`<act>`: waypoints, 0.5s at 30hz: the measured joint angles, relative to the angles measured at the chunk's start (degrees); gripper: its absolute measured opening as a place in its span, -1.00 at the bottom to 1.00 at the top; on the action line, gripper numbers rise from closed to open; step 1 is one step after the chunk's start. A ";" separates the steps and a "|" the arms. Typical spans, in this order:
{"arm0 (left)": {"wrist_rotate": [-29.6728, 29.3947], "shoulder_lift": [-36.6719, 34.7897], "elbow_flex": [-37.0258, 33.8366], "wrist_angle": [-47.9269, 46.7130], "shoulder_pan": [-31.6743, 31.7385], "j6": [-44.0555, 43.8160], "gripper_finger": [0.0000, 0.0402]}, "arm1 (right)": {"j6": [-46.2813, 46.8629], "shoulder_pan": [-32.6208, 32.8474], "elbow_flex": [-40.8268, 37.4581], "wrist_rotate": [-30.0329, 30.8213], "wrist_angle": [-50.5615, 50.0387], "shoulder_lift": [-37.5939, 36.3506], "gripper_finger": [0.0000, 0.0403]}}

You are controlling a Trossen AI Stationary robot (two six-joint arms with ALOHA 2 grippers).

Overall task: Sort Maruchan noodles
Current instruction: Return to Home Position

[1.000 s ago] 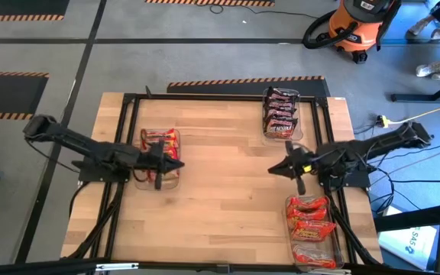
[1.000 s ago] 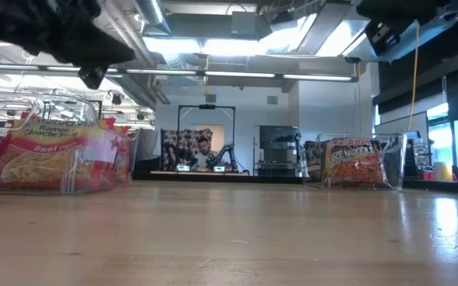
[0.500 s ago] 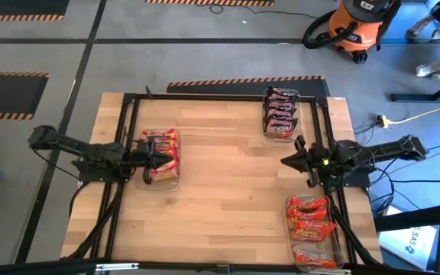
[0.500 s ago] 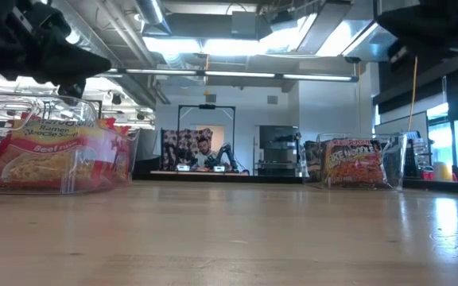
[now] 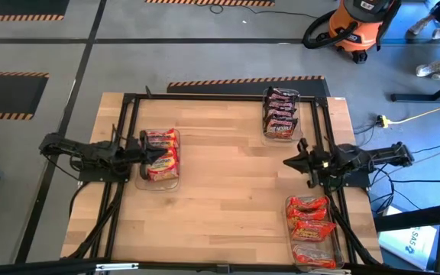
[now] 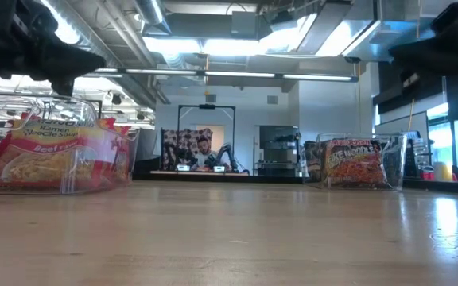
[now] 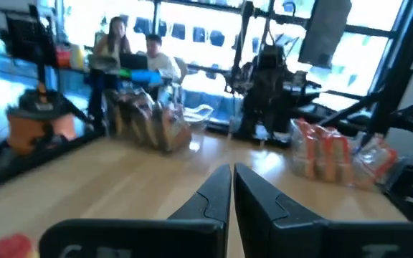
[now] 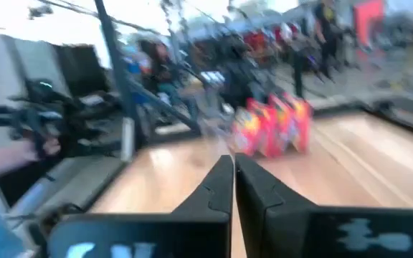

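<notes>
Arms farther back now, left claw (image 5: 159,156) and right claw (image 5: 287,161) pressed together over wooden table (image 5: 228,187)

Beef noodle packet (image 6: 50,155), left end off-frame

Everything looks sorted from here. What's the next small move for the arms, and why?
Probably draw both arms back to rest. The noodle packets all sit in the three clear bins, none loose on the table, and the left pincer and right pincer are shut on nothing.
</notes>
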 joint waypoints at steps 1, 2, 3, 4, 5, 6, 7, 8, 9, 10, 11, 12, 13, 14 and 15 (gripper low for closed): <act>-0.43 0.18 0.07 0.31 0.00 1.13 -0.94 | 0.70 0.00 -0.02 1.15 -0.80 0.16 -0.99; -0.97 0.13 0.07 -0.34 0.00 1.73 -0.94 | 1.26 0.00 -0.01 1.88 -1.37 0.25 -0.99; -0.96 0.17 0.07 -0.41 0.00 2.82 -0.95 | 1.31 0.00 0.01 2.31 -3.00 0.21 -0.99; -0.99 0.24 0.07 -0.37 0.00 3.90 -0.96 | 1.32 -0.02 0.09 2.41 -3.40 0.64 -0.99; -0.97 0.51 0.07 -0.39 0.00 4.51 -0.96 | 1.32 0.00 0.11 2.26 -3.37 1.12 -0.99; -0.97 0.92 0.07 -0.39 0.00 4.68 -0.97 | 1.32 0.00 0.11 1.87 -3.35 1.32 -0.99; -0.93 1.17 0.07 -0.39 0.00 4.63 -0.98 | 1.32 0.00 0.11 1.91 -3.28 1.33 -0.99; -0.90 1.12 0.07 -0.36 0.00 4.31 -0.98 | 1.34 0.00 0.11 1.93 -3.28 1.33 -0.99; -0.94 1.03 0.07 -0.30 0.00 4.22 -0.99 | 1.34 0.00 0.11 1.93 -3.28 1.33 -0.99; -0.92 1.09 0.07 -0.25 0.00 4.24 -0.99 | 1.36 0.00 0.11 1.97 -3.28 1.33 -0.99; -0.88 1.11 0.07 -0.37 0.00 4.22 -0.99 | 1.37 0.00 0.11 1.96 -3.28 1.33 -0.99; -0.90 1.11 0.07 -0.37 0.00 4.22 -0.99 | 1.37 0.00 0.11 1.98 -3.24 1.33 -0.99; -0.91 1.11 0.07 -0.37 0.00 4.22 -0.99 | 1.38 0.00 0.11 1.98 -3.24 1.33 -0.99; -0.90 1.11 0.07 -0.37 0.00 4.22 -0.98 | 1.40 0.00 0.11 1.93 -3.25 1.33 -0.99; -0.90 1.11 0.07 -0.37 0.00 4.21 -0.97 | 1.41 0.00 0.09 1.95 -3.23 1.33 -0.99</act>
